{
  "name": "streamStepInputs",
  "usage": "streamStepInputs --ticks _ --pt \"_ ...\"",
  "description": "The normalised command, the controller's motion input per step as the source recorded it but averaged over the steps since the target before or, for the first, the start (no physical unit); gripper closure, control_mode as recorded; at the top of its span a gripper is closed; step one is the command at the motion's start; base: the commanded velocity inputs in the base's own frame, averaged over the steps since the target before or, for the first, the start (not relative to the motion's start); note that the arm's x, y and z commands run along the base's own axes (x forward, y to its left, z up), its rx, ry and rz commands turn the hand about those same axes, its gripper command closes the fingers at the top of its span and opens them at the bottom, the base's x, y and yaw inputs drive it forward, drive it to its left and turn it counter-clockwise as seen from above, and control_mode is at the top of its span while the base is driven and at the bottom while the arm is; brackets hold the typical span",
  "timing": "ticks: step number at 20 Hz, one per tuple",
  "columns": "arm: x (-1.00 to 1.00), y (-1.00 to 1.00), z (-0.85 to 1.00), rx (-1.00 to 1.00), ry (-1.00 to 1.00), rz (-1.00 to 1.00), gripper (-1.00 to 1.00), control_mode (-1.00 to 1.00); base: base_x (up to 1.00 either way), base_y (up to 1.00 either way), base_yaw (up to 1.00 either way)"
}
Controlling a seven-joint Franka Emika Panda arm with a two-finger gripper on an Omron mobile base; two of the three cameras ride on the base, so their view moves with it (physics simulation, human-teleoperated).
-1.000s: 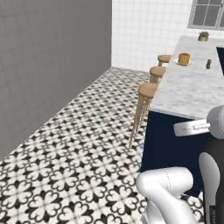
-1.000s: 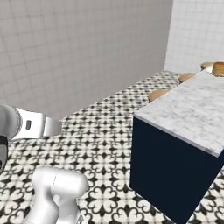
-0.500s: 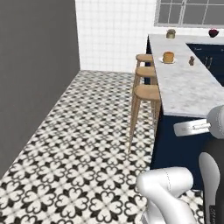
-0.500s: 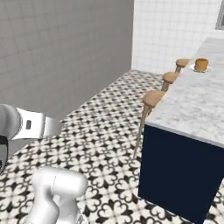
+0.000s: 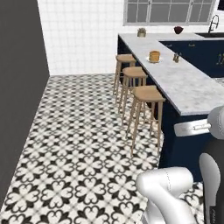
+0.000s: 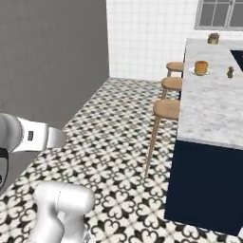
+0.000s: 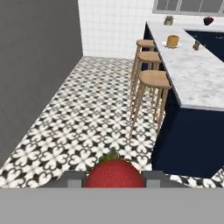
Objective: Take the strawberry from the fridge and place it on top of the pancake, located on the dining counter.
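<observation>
Strawberry (image 7: pixel 114 173): red, green leaf tip up, sits between the two pincer (image 7: pixel 114 179) fingertips, touching both, held off the floor. Pancake (image 7: pixel 173 41): short golden-brown stack on small white plate, upright, far ahead of the pincer and to its right, near the stool-side edge of the surface (image 7: pixel 192 74). Surface is long white-grey marble on navy base, running away from the pincer on its right; three round wooden stools along it.
</observation>
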Motion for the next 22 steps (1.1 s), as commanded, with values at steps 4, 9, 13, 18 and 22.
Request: streamStepInputs --ticks 4,9,13,18,22 --pt "0.0 0.0 0.0 0.0 0.0 0.0 1.0 1.0 0.84 1.0 -0.46" --pt "0.0 0.0 0.0 0.0 0.0 0.0 1.0 1.0 0.87 1.0 -0.46" --pt "0.0 0.0 0.0 0.0 0.0 0.0 1.0 1.0 0.9 1.0 -0.46" --pt "0.0 0.0 0.0 0.0 0.0 0.0 1.0 1.0 0.95 1.0 -0.45" --pt "0.0 0.0 0.0 0.0 0.0 0.0 1.0 1.0 0.94 1.0 -0.45"
